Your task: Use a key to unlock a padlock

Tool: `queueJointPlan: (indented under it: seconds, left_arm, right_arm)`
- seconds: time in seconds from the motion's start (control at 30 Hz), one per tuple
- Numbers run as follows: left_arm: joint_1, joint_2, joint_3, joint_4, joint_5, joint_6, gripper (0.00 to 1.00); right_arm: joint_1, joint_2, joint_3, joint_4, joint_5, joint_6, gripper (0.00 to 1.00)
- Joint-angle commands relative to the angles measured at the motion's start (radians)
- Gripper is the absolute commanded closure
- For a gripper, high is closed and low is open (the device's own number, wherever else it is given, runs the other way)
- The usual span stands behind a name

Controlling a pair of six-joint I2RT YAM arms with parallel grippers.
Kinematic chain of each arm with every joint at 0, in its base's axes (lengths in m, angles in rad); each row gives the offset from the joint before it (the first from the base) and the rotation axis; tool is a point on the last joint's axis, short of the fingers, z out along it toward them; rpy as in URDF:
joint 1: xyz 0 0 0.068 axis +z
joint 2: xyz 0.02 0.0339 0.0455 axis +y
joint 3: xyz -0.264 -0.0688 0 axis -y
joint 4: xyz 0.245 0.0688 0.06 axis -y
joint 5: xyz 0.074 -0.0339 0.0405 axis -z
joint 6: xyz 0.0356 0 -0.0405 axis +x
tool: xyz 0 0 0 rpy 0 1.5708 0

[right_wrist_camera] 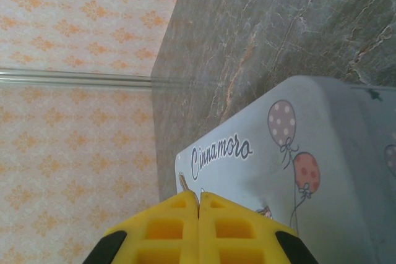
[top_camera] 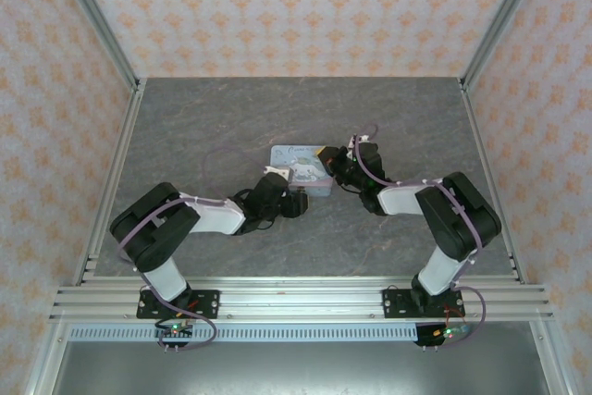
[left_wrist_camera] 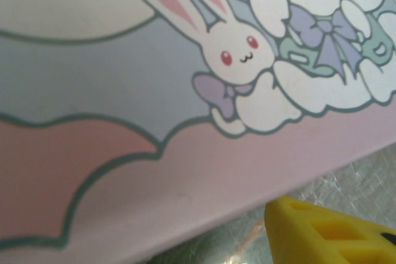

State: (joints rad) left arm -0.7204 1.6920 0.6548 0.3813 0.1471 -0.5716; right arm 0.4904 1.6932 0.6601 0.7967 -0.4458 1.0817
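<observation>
Marble tabletop (top_camera: 277, 108): my right gripper (right_wrist_camera: 198, 205) sits clenched at three o'clock of the tin (top_camera: 298, 159); left gripper (top_camera: 277, 176) at eight, part open.

From the left wrist, the tin (left_wrist_camera: 185, 122) runs off the picture's edges, softly blurred; a yellow fingertip (left_wrist_camera: 322, 233) is cropped at the bottom corner. From the right wrist, the right end effector (right_wrist_camera: 198, 205) is cropped below and hides part of the tin's lid.

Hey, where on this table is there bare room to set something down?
Free: the wide far stretch of table between the tin and the back wall, and the near strip between the two arm bases. Crowded: mid-table, where the left gripper and right gripper flank the tin.
</observation>
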Motion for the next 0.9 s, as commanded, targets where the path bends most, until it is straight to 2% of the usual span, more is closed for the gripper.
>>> queueJointPlan:
  seconds: [0.0, 0.3, 0.87]
  left_arm:
    - [-0.007, 0.038, 0.016, 0.038, -0.081, 0.061, 0.42]
    - [-0.023, 0.088, 0.039, 0.048, -0.147, 0.092, 0.44]
    - [-0.035, 0.176, 0.155, 0.025, -0.065, 0.090, 0.43]
  right_arm:
    - [0.005, 0.023, 0.022, 0.062, -0.014, 0.016, 1.00]
    - [0.006, 0.062, 0.024, 0.082, -0.022, 0.035, 1.00]
    - [0.005, 0.078, 0.023, 0.081, -0.023, 0.044, 1.00]
